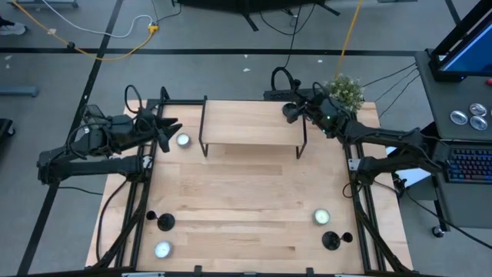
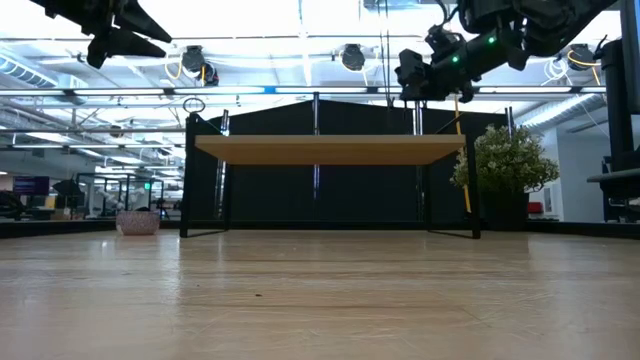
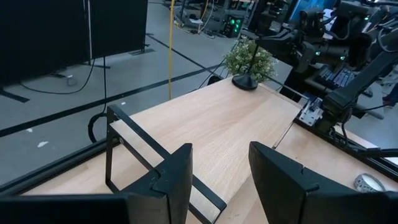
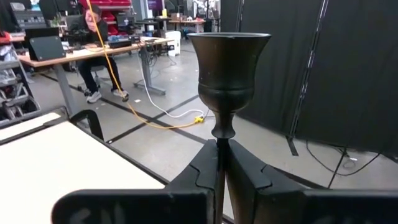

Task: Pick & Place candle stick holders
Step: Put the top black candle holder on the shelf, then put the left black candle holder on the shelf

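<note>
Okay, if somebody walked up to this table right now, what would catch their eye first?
Probably the right gripper, shut on the thin stem of a black candle stick holder over the raised shelf's right end. After that, the open left gripper, hovering near the shelf's left end beside a tealight.

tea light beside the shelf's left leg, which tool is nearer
Left. The left tool hovers right beside that tea light, open. The right tool is across the shelf at its far right corner, shut on a candle stick holder.
</note>
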